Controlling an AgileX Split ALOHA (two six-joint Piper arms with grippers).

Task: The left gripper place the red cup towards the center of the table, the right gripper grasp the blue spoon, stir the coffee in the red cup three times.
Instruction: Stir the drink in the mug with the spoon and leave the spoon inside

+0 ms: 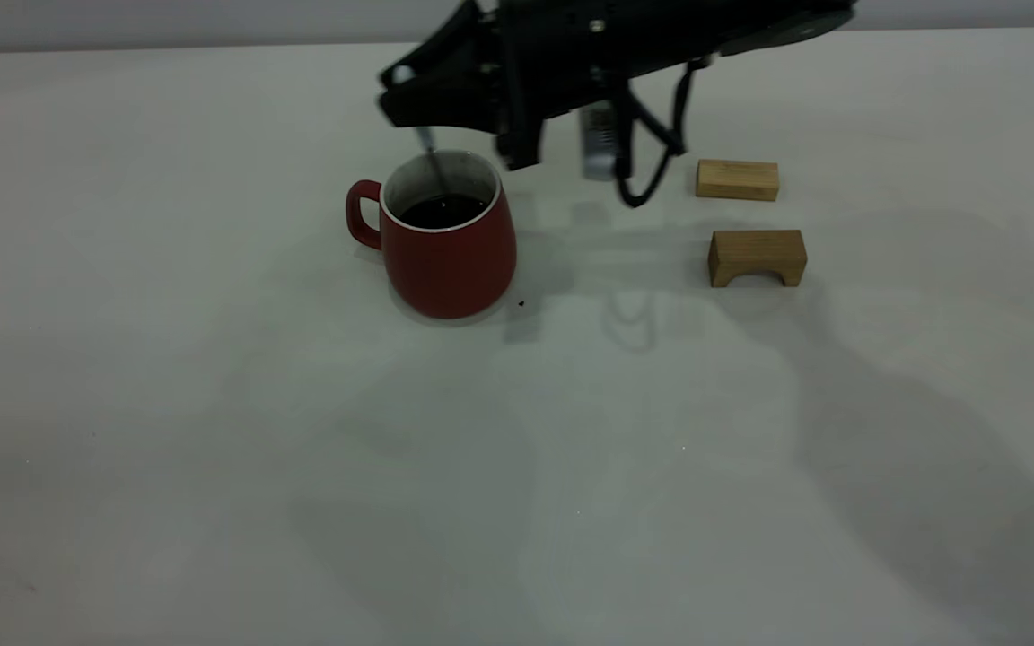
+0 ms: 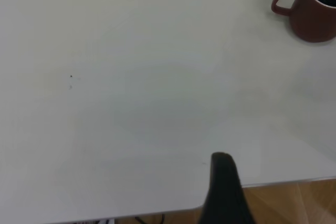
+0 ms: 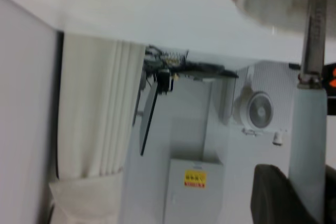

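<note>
Matte table (image 1: 212, 449); glossy red cup (image 1: 450, 260), spoon (image 1: 432, 166) seemingly inside.

You see: mug (image 1: 450, 260) glossy ceramic | table (image 1: 212, 404) matt, smooth | blocks (image 1: 756, 257) bare wood | spoon (image 1: 432, 161) neck metal

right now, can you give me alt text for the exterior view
The right gripper holds the blue spoon down into the coffee of the red cup, which stands on the table. Two wooden blocks lie to the cup's right.
</note>
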